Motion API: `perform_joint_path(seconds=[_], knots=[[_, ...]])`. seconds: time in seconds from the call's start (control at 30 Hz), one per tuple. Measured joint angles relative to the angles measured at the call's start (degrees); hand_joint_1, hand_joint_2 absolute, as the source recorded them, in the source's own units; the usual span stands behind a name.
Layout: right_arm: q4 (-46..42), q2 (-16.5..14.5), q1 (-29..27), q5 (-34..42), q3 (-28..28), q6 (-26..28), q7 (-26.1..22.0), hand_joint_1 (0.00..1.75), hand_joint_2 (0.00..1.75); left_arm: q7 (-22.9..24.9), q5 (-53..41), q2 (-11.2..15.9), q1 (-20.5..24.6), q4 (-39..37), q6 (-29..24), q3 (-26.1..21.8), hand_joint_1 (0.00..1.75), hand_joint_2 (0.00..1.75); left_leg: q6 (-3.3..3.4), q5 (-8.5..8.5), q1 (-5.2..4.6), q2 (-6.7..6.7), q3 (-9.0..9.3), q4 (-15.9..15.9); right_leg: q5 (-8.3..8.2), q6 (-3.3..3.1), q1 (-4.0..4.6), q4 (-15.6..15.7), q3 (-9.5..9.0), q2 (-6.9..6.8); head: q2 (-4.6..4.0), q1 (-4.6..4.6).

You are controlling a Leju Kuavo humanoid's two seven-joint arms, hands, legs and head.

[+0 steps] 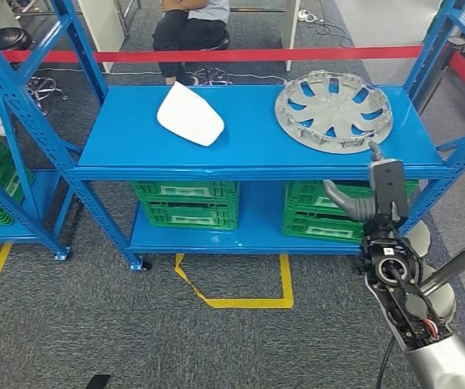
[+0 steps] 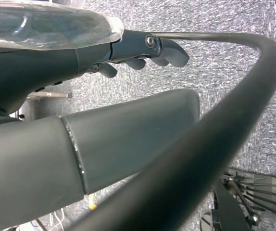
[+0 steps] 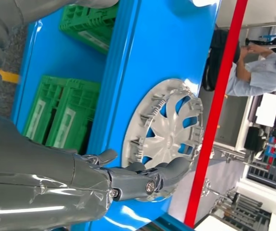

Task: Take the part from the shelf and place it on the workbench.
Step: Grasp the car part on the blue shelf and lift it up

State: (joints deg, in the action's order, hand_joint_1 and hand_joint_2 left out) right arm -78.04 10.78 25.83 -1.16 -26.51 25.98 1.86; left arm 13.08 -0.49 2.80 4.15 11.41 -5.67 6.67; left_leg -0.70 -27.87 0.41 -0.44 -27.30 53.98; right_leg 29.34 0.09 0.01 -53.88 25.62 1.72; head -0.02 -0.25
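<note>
On the top shelf of the blue rack, near its right end, I've got the hubcap lying flat, ribbed inner side up. A white curved panel sits well apart from it, on the left part of the same shelf toward the back edge. My right hand is raised just in front of the shelf's front edge, below the hubcap's near rim; from the right wrist view the fingers are extended and loosely spread beside the rim, holding nothing. Can't tell whether a fingertip touches the rim. Left hand in the left wrist view is over grey carpet, fingers slightly curled and apart, nothing in them. Two stacks of green crates on the lower shelf. Red barrier tape runs behind the rack, a seated person beyond it. Yellow floor marking on the carpet in front.
</note>
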Motion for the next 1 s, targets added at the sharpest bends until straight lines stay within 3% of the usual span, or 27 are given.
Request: perform_joint_path(seconds=[0.7, 0.87, 0.93, 1.0], knots=[[-0.10, 0.00, -1.96, 0.40, 0.83, -0.40, -1.03, 0.00, 1.75, 0.62, 0.25, 0.03, 0.02, -0.01, -0.02, 0.02, 0.00, 0.00, 0.03, -0.02, -0.04, -0.01, -0.01, 0.10, -0.05, 0.06, -0.06, 0.06, 0.00, 0.00, 0.00, 0.00], [-0.31, 0.00, -1.97, 0.33, 0.94, -0.53, -1.03, 0.00, 1.75, 0.62, 0.31, 0.24, 0.18, -0.02, 0.04, 0.02, 0.00, 0.00, 0.89, 0.64, 0.00, 0.21, 0.18, -1.08, -0.24, 0.84, -0.27, 0.33, 0.31, -0.07, 0.00, -0.29], [-0.47, 0.00, -1.83, 0.18, 1.03, -0.57, -1.01, 0.00, 1.75, 0.58, 0.34, 0.26, 0.23, -0.01, 0.07, 0.02, 0.00, 0.00, 1.39, 1.31, 0.45, 0.65, 0.74, -2.61, 1.45, 1.16, -0.23, -2.90, 2.05, -0.57, 0.00, 0.03], [-0.45, 0.00, -1.96, 0.02, 1.13, -0.57, -0.86, 0.00, 1.75, 0.54, 0.38, 0.28, 0.18, -0.02, 0.10, 0.02, 0.00, 0.00, 1.49, 1.40, 0.59, 0.97, 0.89, -2.92, 4.46, 1.62, -0.59, -10.81, 6.45, -0.90, 0.00, 0.60]])
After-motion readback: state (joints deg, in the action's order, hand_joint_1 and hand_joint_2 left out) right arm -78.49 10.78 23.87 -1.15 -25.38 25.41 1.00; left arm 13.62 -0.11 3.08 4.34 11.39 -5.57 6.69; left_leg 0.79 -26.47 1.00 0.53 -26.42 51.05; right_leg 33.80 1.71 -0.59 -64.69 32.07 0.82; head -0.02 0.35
